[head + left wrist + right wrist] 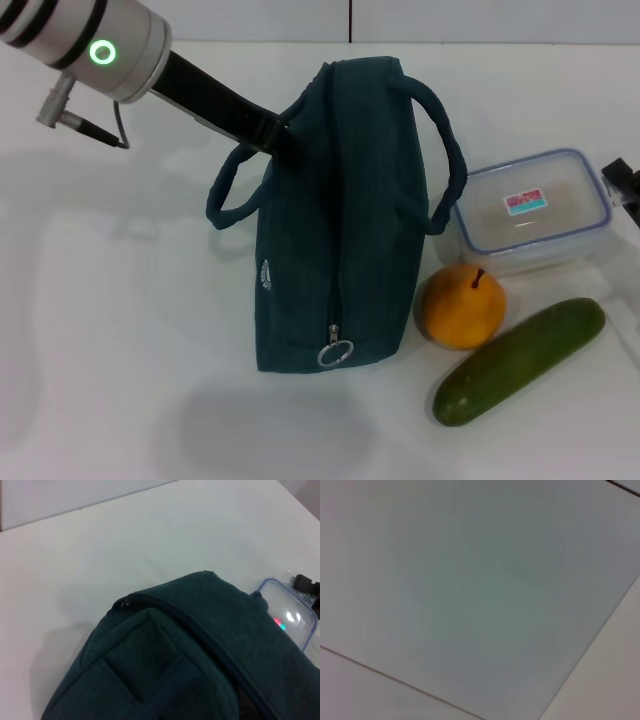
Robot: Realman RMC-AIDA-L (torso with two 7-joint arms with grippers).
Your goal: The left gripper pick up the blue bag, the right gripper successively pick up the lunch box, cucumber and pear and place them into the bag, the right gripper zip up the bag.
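Observation:
The blue bag (340, 220) stands in the middle of the white table, its zip line running along the top to a ring pull (335, 352) at the near end. My left gripper (283, 138) reaches in from the far left and meets the bag's upper left side by the handle; the bag hides its fingertips. The left wrist view shows the bag's end (165, 665) close up. The lunch box (532, 210) sits right of the bag, with the pear (460, 305) and cucumber (520, 360) in front of it. Only a black part of my right gripper (622, 182) shows, beside the lunch box.
The white table (110, 330) stretches to the left and front of the bag. The lunch box's corner (292, 617) and the right gripper's tip (306, 584) show in the left wrist view. The right wrist view shows only a plain pale surface (470, 600).

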